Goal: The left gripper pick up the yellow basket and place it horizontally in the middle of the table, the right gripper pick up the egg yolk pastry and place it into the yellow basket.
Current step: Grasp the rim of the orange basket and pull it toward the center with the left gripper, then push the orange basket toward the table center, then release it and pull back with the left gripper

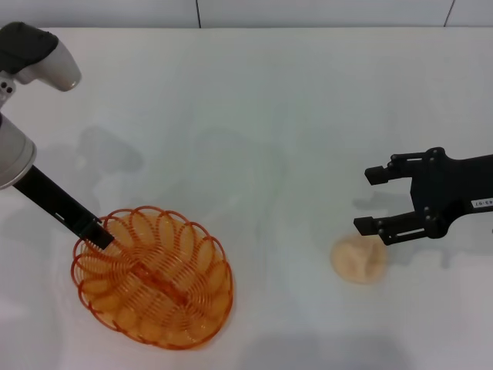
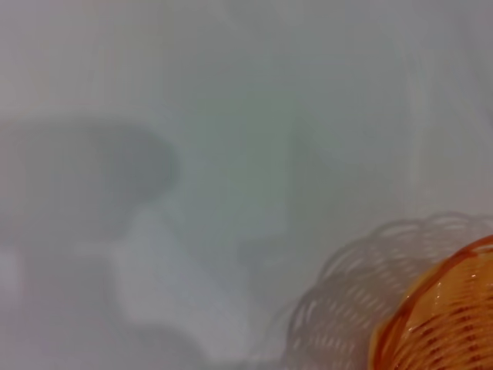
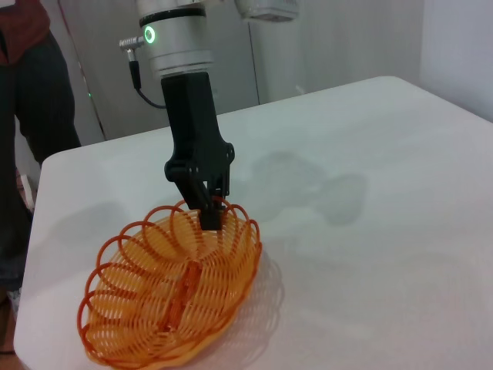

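The yellow basket (image 1: 154,277) lies at the front left of the white table (image 1: 269,116). My left gripper (image 1: 100,235) is at the basket's far-left rim, and in the right wrist view its fingers (image 3: 209,214) are closed on that rim. The basket (image 3: 173,285) looks slightly tilted, with its shadow spread beside it. Only its edge (image 2: 447,324) shows in the left wrist view. The egg yolk pastry (image 1: 359,259) sits on the table at the front right. My right gripper (image 1: 368,200) is open and empty, hovering just beyond the pastry and apart from it.
A person in dark clothes (image 3: 31,116) stands beyond the table's far corner in the right wrist view. The table's back edge (image 1: 231,28) meets a tiled wall. White tabletop lies between the basket and the pastry.
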Robot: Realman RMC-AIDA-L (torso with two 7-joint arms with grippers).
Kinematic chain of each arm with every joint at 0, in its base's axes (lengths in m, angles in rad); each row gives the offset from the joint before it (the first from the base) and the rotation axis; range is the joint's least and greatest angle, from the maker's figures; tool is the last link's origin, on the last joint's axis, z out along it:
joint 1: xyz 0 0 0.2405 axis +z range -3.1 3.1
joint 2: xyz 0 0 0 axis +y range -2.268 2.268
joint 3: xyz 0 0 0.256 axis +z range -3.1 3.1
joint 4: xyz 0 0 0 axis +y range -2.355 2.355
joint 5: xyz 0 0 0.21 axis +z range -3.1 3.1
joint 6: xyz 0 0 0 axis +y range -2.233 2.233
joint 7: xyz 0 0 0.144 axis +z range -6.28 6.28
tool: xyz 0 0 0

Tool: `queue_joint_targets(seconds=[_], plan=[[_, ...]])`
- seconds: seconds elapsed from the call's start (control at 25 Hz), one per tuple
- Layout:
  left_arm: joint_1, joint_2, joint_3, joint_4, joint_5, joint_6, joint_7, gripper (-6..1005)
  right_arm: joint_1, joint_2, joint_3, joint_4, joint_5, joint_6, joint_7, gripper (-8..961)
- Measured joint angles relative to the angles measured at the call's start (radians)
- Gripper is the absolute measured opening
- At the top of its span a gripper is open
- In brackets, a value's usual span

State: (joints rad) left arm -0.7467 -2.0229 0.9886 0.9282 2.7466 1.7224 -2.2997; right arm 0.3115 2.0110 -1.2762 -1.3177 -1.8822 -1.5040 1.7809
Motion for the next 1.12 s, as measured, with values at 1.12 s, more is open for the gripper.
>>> queue_joint_targets(seconds=[1.12], plan=[[0.01, -0.001, -0.173, -0.002, -0.167, -0.153, -0.248, 82, 0.0, -0.001, 0.021, -0.013, 0.0, -0.004, 0.005, 801]])
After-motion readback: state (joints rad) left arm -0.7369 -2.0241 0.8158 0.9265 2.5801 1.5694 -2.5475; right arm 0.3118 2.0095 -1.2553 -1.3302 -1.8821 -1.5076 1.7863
